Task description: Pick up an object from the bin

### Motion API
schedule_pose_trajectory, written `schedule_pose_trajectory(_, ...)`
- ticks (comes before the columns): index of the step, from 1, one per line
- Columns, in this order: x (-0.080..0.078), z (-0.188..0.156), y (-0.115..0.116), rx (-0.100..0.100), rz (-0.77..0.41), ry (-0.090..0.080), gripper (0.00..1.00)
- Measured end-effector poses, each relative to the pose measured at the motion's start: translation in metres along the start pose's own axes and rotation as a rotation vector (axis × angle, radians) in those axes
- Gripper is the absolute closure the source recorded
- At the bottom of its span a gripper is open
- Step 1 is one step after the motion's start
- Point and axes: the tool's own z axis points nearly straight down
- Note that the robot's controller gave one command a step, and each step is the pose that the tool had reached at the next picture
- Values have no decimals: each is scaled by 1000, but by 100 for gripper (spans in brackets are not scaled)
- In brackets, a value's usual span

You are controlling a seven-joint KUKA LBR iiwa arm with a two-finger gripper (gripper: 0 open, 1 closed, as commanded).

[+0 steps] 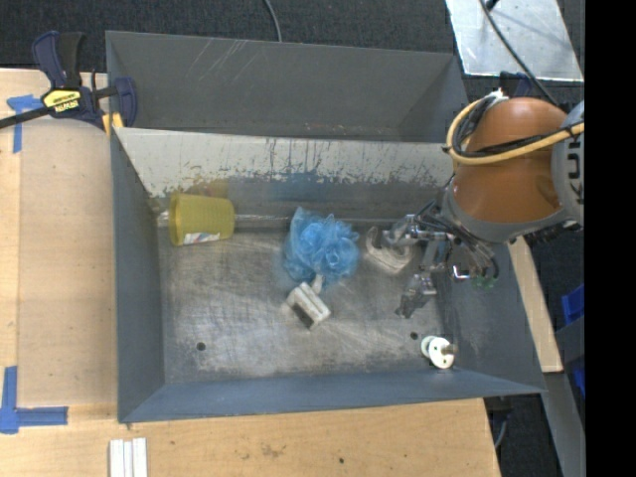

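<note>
My gripper (421, 268) hangs low over the right part of the bin, under the orange cover. Just to its left, by the back wall, lies a small beige-white piece (384, 252), close to the gripper or touching it. A little further left sits a blue mesh bath sponge (320, 246). A small white round thing with a yellow spot (437, 352) lies in front of the gripper near the bin's front right corner.
A small white and grey block (309, 305) lies just in front of the blue sponge. At the back left, a yellow cup (202, 218) lies on its side. The bin's sloped walls rise close around the gripper on the right.
</note>
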Motion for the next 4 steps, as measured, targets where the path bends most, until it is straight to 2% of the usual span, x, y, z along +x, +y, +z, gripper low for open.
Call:
schedule_pose_trajectory(1,0,0,0,0,0,0,0)
schedule_pose_trajectory(2,27,15,47,1,-32,-1,0)
schedule_pose_trajectory(3,-3,13,71,-3,-152,3,0)
schedule_pose_trajectory(4,2,43,62,0,-115,-8,0)
